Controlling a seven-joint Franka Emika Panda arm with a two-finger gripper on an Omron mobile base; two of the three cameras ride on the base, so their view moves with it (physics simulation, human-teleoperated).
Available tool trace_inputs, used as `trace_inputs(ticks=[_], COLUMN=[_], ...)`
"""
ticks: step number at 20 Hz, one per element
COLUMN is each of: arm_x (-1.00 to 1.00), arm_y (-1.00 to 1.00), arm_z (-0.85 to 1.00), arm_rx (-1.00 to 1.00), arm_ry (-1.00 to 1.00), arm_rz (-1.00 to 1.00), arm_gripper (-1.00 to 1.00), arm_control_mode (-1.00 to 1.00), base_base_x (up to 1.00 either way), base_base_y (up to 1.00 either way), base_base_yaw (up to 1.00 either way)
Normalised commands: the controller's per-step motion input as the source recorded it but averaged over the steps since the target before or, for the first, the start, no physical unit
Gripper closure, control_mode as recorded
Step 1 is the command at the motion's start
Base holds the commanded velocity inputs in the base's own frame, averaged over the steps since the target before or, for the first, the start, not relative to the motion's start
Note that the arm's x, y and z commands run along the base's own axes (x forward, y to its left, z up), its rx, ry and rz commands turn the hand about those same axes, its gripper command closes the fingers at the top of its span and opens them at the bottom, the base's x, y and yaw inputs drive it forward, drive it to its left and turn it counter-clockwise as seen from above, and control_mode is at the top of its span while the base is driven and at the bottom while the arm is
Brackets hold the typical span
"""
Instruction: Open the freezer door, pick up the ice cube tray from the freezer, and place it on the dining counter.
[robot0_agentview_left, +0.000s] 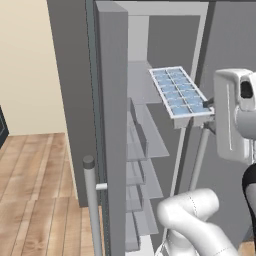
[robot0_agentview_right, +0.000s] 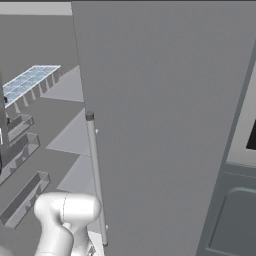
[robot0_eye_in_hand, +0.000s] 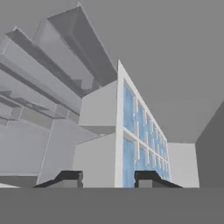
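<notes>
tool: I read it as pinching the near edge of the ice cube tray; in the hand view the fingers sit either side of the tray rim; partly closed, not pressed together
tray: held up in the air in front of the open freezer, roughly at upper-shelf height; clear of the glass shelves; about level in the left base view
freezer door: swung open, edge-on to me; bar handle in the foreground
step: my call, tray is out and needs carrying to the dining desk; placing not yet done
risk 1: grip is on one edge only; tray hangs out like a lever; a fast swing could twist it loose or spill cubes
risk 2: open door and the plain grey door flank the way out; a wide arm sweep could clip either
risk 3: tray looks about level; cubes may slide if it tips
hidden: exact contact between fingers and tray is cut off at the bottom of the hand view; gripped end of the tray is cropped in the right base view; door bins only partly visible
</notes>
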Motion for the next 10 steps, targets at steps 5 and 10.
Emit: trace_inputs(ticks=[5,10], arm_x=[-0.2,0.0], arm_y=[-0.03,0.0], arm_z=[0.0,0.0], arm_rx=[0.01,0.0], arm_ry=[0.0,0.0], arm_rz=[0.0,0.0], arm_gripper=[1.0,1.0], arm_control_mode=[1.0,1.0], base_base_x=[-0.8,-1.0], base_base_y=[-0.48,-0.69], base_base_yaw=[-0.14,-0.47])
